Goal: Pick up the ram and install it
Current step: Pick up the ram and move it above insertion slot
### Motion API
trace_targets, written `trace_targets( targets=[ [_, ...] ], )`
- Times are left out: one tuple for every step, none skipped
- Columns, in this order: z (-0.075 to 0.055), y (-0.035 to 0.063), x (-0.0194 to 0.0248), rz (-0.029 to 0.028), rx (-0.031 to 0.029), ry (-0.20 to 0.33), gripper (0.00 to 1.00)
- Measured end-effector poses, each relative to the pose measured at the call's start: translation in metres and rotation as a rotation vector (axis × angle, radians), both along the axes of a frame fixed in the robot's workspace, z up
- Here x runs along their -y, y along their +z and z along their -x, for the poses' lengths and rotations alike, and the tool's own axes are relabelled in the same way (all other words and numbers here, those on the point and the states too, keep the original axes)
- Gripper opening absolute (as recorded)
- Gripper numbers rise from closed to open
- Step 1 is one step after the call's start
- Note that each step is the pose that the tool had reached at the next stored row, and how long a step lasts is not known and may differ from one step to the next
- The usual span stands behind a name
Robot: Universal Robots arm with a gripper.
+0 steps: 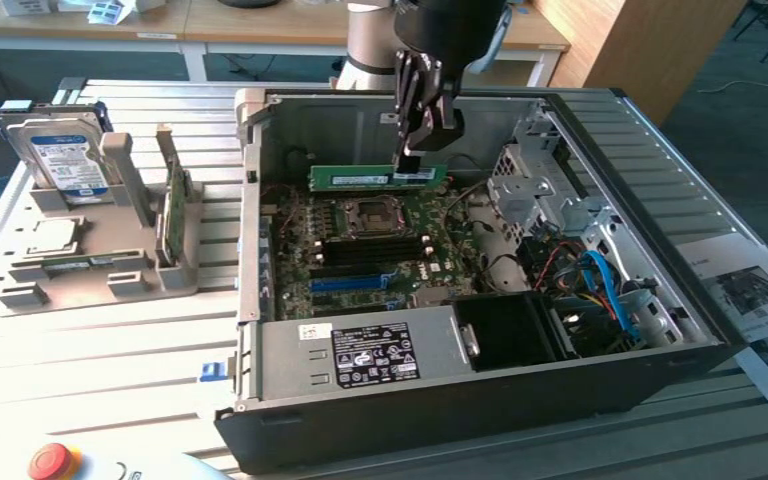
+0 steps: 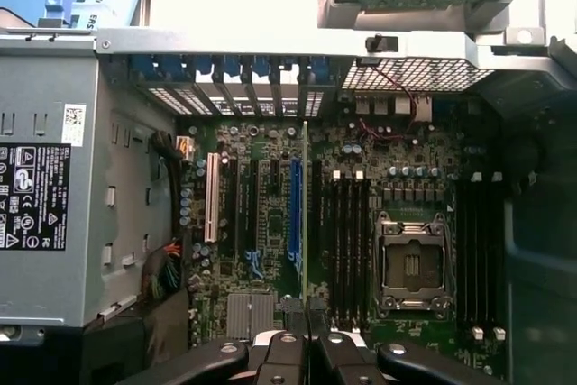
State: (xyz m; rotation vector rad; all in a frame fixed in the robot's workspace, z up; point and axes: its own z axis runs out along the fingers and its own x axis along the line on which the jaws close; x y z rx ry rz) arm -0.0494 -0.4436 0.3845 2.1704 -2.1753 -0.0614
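Observation:
The ram is a slim green stick held level in the air above the motherboard, inside the open computer case. My gripper is shut on the stick's end at the exterior view's right, reaching down from above. In the wrist view the ram shows edge-on as a thin green line running out from my gripper. It hangs over the board between the blue slot and the row of black memory slots, clear of the board.
The CPU socket lies beside the black slots. A power supply fills the case's near side, and cables fill the exterior view's right. Outside, a grey holder carries a hard drive and a green card. A red button sits at the front.

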Motion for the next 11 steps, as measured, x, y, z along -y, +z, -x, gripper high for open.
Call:
trace_targets(
  targets=[
    [-0.0006,0.0,-0.0004,0.0,0.0,0.0,0.12],
    [-0.0011,0.0,-0.0008,0.0,0.0,0.0,0.12],
    [-0.0018,0.0,-0.0012,0.0001,0.0,0.0,0.12],
    [-0.0023,0.0,-0.0016,0.0,-0.0001,0.0,0.12],
    [-0.0029,0.0,-0.0021,0.0001,-0.0001,0.0,0.12],
    [-0.0035,0.0,-0.0025,0.0001,-0.0001,0.0,0.12],
    [-0.0041,0.0,-0.0029,0.0001,0.0,0.0,0.12],
    [-0.0045,0.0001,-0.0032,0.0001,0.0,0.0,0.12],
    [-0.0047,0.0001,-0.0033,0.0001,-0.0001,0.0,0.12],
    [-0.0047,0.0,-0.0033,0.0,-0.0001,0.0,0.12],
    [-0.0048,0.0,-0.0034,0.0,0.0,0.0,0.12]
  ],
)
